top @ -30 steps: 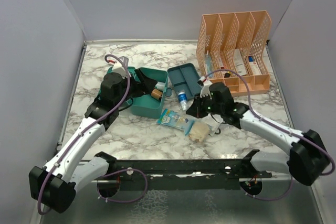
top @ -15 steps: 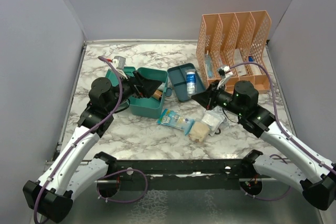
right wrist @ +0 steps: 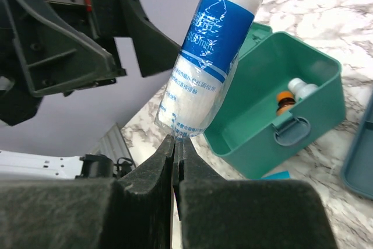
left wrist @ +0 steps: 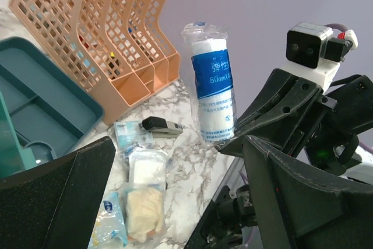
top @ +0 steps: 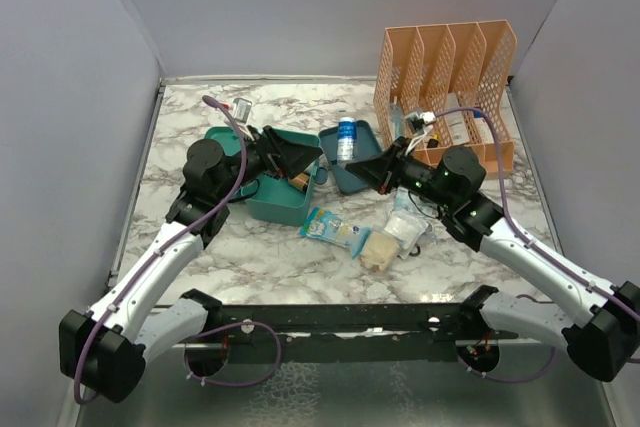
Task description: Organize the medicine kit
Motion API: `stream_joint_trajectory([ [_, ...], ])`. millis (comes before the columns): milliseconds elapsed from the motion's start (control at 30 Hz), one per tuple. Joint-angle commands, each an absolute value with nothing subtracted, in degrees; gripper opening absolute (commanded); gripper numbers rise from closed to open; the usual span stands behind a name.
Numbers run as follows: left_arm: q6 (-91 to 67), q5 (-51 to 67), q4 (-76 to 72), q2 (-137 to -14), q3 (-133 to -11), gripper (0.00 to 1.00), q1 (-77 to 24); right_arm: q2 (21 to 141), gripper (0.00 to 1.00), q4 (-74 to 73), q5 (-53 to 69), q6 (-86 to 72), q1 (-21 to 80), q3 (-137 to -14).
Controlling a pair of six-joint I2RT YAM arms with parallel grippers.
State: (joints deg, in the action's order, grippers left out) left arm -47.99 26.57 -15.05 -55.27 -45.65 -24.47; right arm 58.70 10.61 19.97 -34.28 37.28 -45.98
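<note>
The small teal-green plastic medicine box stood open near the middle of the marble tabletop with a brown orange-capped bottle and a white-capped bottle inside. Its divided insert tray lay just beside it on the right, and the peach lattice file organizer at the far right corner held some packs. The left gripper hung over the box, jaws spread wide, while the right gripper, above the tray, was clenched on the wrapper end of a blue-labelled white gauze roll.

The teal medicine kit stands open, its divided insert tray lying just beside it.
</note>
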Motion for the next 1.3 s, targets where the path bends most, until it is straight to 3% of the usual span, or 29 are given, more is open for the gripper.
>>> stream_joint_trajectory([
  [0, -50.86, 30.38, -19.70, -57.44, -46.03, 0.95, -24.41, 60.85, 0.01, 21.00, 24.98, -37.57, 37.09, -45.09],
  [333, -55.07, 31.96, -23.81, -63.76, -47.62, 0.94, -24.78, 65.21, 0.01, 22.12, 26.62, -36.76, 37.05, -47.22],
  [567, -56.47, 32.04, -26.41, -65.98, -48.09, 0.86, -24.96, 67.16, 0.01, 22.88, 30.64, -36.28, 37.03, -48.13],
  [1000, -53.22, 32.86, -28.12, -67.68, -46.89, 0.32, -25.14, 69.77, 0.01, 21.22, 33.85, -34.86, 37.05, -48.52],
  [1267, -52.78, 34.68, -28.12, -68.47, -46.38, 0.19, -25.16, 70.31, 0.01, 20.48, 32.03, -33.03, 37.09, -47.92],
])
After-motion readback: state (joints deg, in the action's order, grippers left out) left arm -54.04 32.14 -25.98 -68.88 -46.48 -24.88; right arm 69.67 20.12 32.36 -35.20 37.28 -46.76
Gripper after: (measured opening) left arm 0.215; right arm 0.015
